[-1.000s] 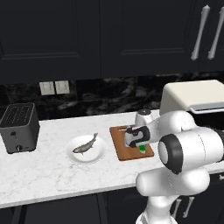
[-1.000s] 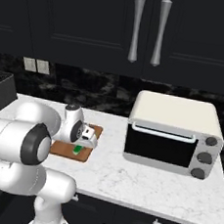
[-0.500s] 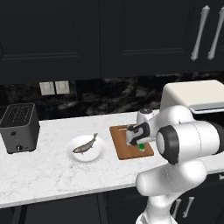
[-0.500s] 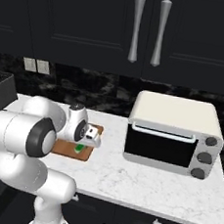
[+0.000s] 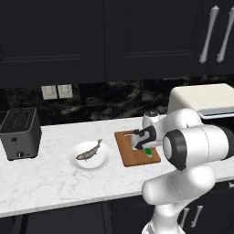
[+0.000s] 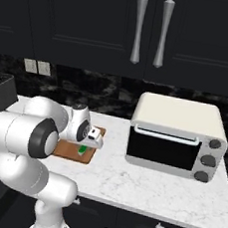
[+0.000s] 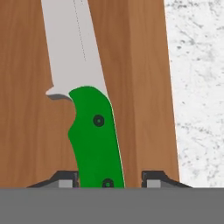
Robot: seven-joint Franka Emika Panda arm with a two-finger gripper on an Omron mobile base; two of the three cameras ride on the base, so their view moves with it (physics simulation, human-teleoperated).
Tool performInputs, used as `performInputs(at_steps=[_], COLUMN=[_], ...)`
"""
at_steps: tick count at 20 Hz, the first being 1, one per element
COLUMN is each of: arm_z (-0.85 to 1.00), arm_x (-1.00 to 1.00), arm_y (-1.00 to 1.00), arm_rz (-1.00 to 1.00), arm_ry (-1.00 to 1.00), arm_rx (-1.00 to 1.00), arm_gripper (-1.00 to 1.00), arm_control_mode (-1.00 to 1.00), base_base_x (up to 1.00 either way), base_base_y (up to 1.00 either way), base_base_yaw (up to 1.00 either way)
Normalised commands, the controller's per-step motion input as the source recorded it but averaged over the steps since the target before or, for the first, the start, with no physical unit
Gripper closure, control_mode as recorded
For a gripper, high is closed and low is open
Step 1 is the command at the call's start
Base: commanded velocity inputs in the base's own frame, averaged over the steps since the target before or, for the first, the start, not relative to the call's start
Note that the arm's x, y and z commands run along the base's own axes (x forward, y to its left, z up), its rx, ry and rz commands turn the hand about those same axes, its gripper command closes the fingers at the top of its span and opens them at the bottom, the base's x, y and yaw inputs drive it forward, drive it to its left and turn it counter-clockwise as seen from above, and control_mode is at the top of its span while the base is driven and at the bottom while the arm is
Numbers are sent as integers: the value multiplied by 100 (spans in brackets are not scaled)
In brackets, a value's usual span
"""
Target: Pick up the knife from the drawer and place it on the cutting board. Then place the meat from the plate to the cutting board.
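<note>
Meat on plate, left, untouched. Knife flat on cutting board, near its table-side edge. Tool parted, straddling the green handle: I judge a crooked lift could drag it off the board.

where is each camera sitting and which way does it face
Left base view: behind the arm on its left, facing the counter; plate, meat, cutting board; white arm at lower right.
Right base view: behind on its right; toaster oven; arm at lower left.
Hand view: on the hand, looking down at the knife; gripper straddles the handle.
All three share the board.
</note>
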Motion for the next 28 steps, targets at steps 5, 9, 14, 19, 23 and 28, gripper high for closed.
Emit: performInputs(at_steps=[5,9,14,19,23,28], arm_z=[16,36,60,56,24,22], arm_x=[0,-22,-31,-15,0,0], arm_y=[0,21,59,61,79,67], arm_rz=[-1,-7,-2,1,19,12], arm_ry=[0,0,0,0,7,10], arm_rx=[0,2,0,4,2,2], arm_gripper=[-100,-100,-100,-100,-100,-100], arm_control_mode=[-100,-100,-100,-100,-100,-100], base_base_x=[0,0,0,0,0,0], base_base_y=[0,0,0,0,0,0], base_base_yaw=[0,0,0,0,0,0])
